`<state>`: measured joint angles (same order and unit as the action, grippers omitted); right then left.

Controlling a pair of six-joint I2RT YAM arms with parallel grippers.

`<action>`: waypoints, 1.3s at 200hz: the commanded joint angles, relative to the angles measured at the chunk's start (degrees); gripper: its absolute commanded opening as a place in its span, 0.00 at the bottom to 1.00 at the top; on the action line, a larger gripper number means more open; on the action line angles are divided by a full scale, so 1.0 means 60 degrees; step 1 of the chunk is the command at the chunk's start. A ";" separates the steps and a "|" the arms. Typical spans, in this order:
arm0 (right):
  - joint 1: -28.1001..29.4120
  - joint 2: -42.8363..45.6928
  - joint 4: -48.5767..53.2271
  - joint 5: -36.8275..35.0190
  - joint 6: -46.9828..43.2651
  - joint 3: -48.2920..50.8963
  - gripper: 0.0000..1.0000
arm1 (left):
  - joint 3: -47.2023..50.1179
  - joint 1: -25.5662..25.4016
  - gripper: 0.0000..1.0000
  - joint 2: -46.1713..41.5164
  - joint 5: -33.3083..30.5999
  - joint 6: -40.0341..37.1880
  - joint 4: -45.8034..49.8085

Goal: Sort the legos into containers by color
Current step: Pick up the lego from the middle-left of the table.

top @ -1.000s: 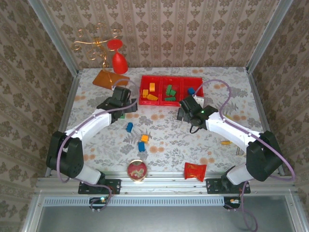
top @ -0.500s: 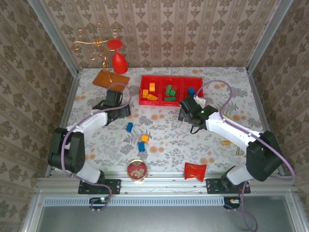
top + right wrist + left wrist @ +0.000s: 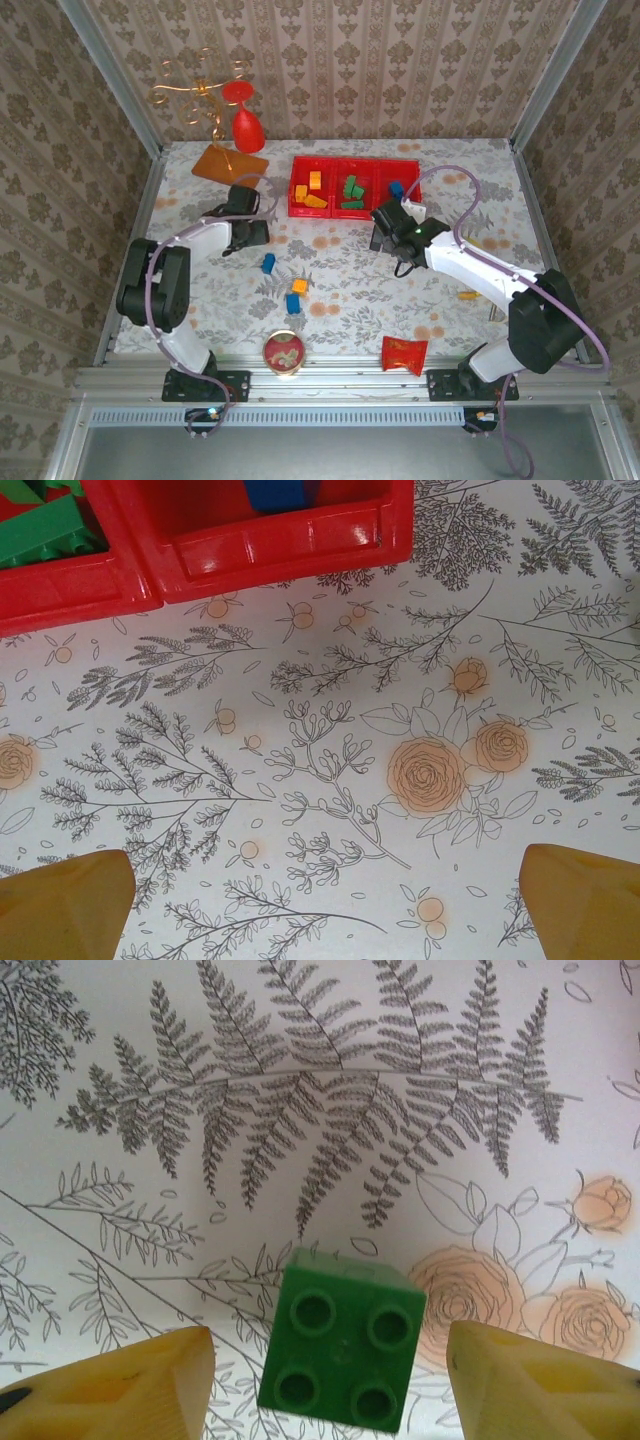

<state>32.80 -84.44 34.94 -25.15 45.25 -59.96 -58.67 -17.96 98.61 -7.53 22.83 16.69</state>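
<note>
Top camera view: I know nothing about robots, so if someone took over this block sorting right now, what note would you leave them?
Left gripper: open, fingers either side of a green four-stud plastic block lying on the table; not gripped yet.
Right gripper: open, empty, over the table just in front of the red three-part plastic bin.
Done: orange blocks in the left compartment, green blocks in the middle, a blue block in the right.
Left: that green block, two blue blocks and an orange block between the arms, an orange piece by the right arm.
</note>
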 commanded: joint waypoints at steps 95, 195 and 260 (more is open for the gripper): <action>0.0042 0.0456 -0.0284 -0.0712 0.0317 0.0303 1.00 | -0.0853 0.0092 0.47 0.0903 -0.0184 -0.0421 0.0263; 0.0041 0.0585 0.0045 -0.0999 0.0431 0.0389 1.00 | -0.0979 -0.0493 0.27 0.0500 -0.0210 -0.0408 0.0279; 0.0027 0.0733 0.0432 -0.1502 0.0649 0.0494 1.00 | -0.1939 -0.2138 0.28 -0.0225 -0.0284 -0.0335 0.0288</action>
<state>32.80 -81.67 35.16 -30.13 46.96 -57.63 -66.26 -27.16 99.98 -8.45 20.84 18.02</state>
